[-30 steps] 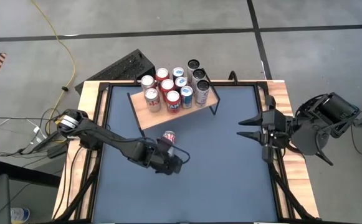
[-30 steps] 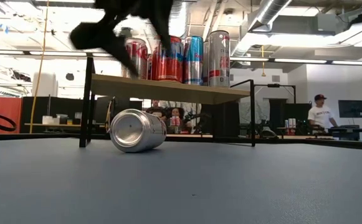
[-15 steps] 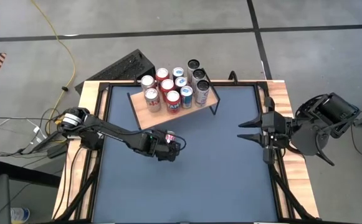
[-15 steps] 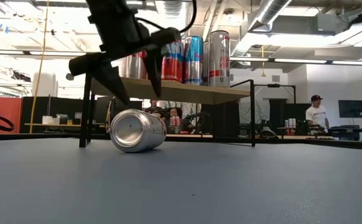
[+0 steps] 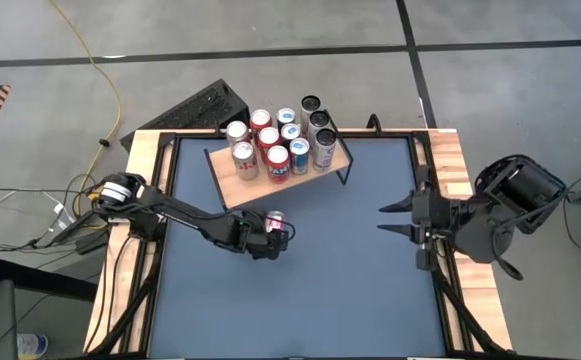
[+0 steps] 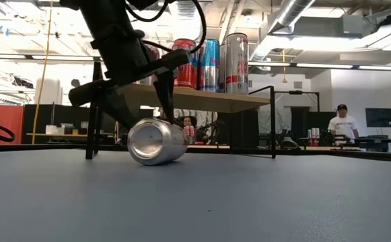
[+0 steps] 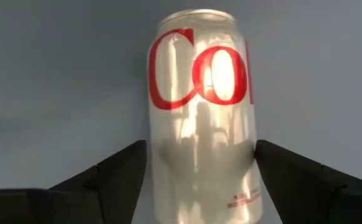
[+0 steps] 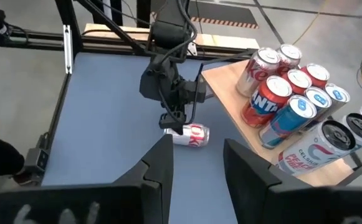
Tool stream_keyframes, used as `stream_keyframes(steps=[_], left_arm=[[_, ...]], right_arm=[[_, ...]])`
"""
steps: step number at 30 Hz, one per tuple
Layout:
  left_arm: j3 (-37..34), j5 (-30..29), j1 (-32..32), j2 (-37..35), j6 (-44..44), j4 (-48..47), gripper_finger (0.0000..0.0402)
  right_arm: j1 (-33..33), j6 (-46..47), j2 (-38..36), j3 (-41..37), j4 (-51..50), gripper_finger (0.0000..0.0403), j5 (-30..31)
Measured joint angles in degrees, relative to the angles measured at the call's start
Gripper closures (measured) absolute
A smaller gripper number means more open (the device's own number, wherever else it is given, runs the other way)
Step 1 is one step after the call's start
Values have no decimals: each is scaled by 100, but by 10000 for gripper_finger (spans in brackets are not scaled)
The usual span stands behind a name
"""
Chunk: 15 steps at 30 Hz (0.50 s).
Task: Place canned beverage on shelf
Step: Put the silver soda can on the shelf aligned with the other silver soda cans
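A silver can with red lettering (image 5: 273, 221) lies on its side on the blue-grey table, just in front of the shelf; it also shows in the low view (image 6: 156, 141) and the left wrist view (image 7: 199, 93). The shelf (image 5: 238, 190), a light wooden board on thin black legs (image 6: 182, 98), carries several upright cans (image 5: 275, 140). My left gripper (image 6: 151, 126) is down over the lying can, one finger on each side. My right gripper (image 5: 382, 220) is open and empty at the table's right edge. My left gripper has the can's round wall (image 7: 162, 155) between its two fingers, one finger (image 7: 121, 165) against each long side. The fingers come from above, slanting from the table's left, and lie across the can. The can lies on its side on the table.
Wooden rails (image 5: 455, 160) frame the table's sides. A black slatted object (image 5: 202, 106) lies on the floor beyond the far left corner. The near half of the mat (image 5: 310, 310) is bare. People (image 6: 346, 121) stand in the room behind the table.
My left gripper has moved toward the far edge and come down over the lying can, its fingers now on either side of it. The can has shifted slightly along the table. My right arm has drifted a little toward the near edge.
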Motion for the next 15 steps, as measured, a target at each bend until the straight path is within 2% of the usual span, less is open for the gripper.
stream_keyframes(steps=[8,15], left_arm=[[71,321,56,528,406,565,115],[59,432,101,560,661,591,119]], right_arm=[[0,4,-2,-32,2,272,0],[-2,6,-2,-32,2,272,-2]])
